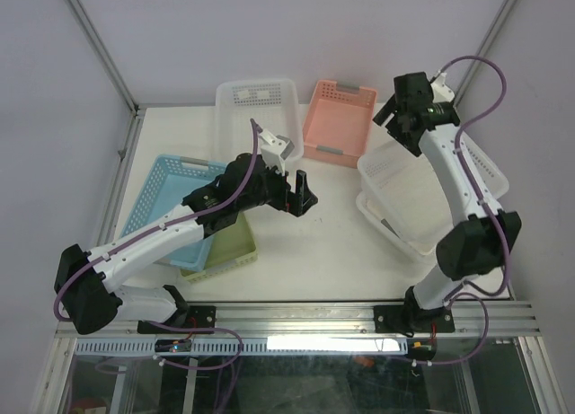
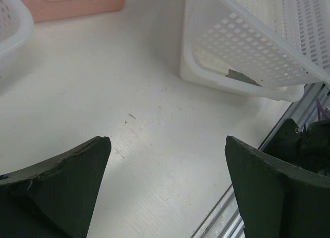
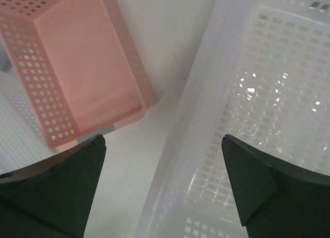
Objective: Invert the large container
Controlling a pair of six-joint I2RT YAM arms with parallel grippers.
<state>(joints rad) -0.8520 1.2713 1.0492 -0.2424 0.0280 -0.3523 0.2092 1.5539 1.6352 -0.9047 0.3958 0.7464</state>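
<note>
Bare table (image 1: 332, 243) lay open at the centre, hemmed by the blue basket (image 1: 162, 194) and green basket (image 1: 235, 245) left, white basket (image 1: 256, 104) and pink basket (image 1: 340, 122) far, container (image 1: 395, 176) right.

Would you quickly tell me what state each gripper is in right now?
Left gripper: open, holding nothing.
Right gripper: open, holding nothing, over the edge of the large white basket.

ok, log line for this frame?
flip: not started | left jaws: open, above table | right jaws: open, above large container rim | large container: opening up, not held
</note>
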